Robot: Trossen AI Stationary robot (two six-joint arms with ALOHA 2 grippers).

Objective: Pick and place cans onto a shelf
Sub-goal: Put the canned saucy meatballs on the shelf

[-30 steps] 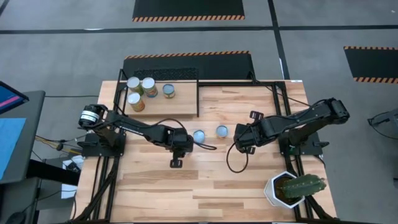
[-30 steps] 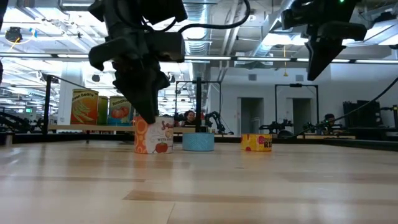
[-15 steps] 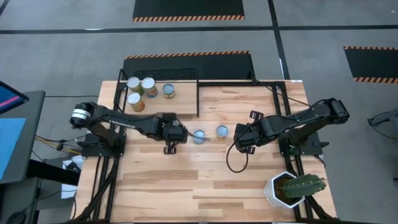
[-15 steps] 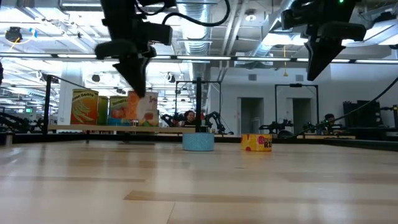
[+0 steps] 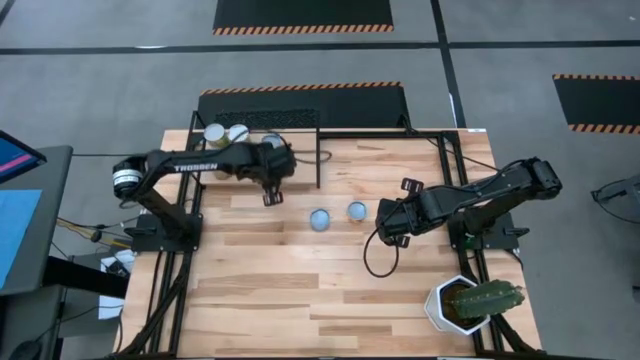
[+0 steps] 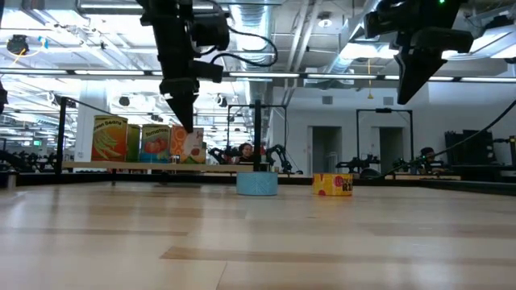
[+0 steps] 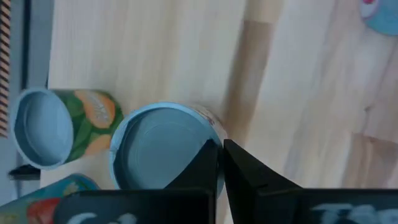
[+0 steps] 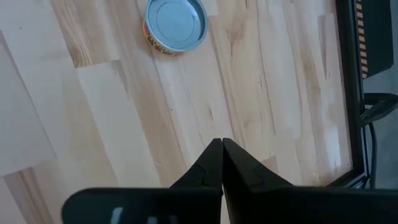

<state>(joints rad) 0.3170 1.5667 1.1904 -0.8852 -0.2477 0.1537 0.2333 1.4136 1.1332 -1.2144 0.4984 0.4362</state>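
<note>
With its fingers pinched on the rim of a silvery-blue-topped tin with an orange fruit label point(image 7: 163, 146), the left gripper point(image 5: 271, 172) hangs over the pale wooden shelf with black rod frame point(image 5: 300, 175) at the upper left of the high view, beside the tins already standing there point(image 5: 213, 133); this looks like the placing step; next it must lower the tin onto bare board and let go; the right gripper point(image 5: 385, 228), clenched on nothing, waits right of centre near two blue-topped tins point(image 5: 320, 219) on the planked surface point(image 5: 330, 290).
</note>
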